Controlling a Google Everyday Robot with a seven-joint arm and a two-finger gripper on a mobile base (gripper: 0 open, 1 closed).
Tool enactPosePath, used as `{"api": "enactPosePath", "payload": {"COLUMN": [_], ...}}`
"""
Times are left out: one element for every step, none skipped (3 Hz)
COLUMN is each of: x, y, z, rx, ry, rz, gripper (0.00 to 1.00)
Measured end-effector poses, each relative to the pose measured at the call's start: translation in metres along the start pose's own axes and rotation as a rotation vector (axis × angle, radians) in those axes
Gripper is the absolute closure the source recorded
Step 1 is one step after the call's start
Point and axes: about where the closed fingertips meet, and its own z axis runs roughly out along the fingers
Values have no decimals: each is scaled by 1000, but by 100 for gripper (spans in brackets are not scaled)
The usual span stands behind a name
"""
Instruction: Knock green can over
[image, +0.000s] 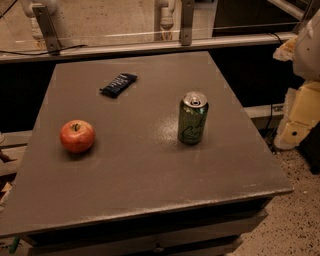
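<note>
The green can (192, 119) stands upright on the grey table (150, 170), right of centre, with its silver pull-tab top facing up and a pale swirl logo on its side. My gripper (294, 125) is the pale yellow and white shape at the right edge of the view. It hangs beyond the table's right edge, well to the right of the can, and touches nothing.
A red apple (77, 136) sits on the left part of the table. A flat dark blue wrapped bar (118, 84) lies at the back, left of centre. A rail with posts (186, 22) runs behind the table. Speckled floor (300, 215) lies to the right.
</note>
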Motion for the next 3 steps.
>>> {"api": "enactPosePath", "payload": {"x": [-3,-9,-16], "y": [0,-1,-9], "z": [-1,5,18], "rx": [10,12,6], "ry": [-16,-58,-139], "rz": [-9,-18,28], "gripper": [0,0,0]}}
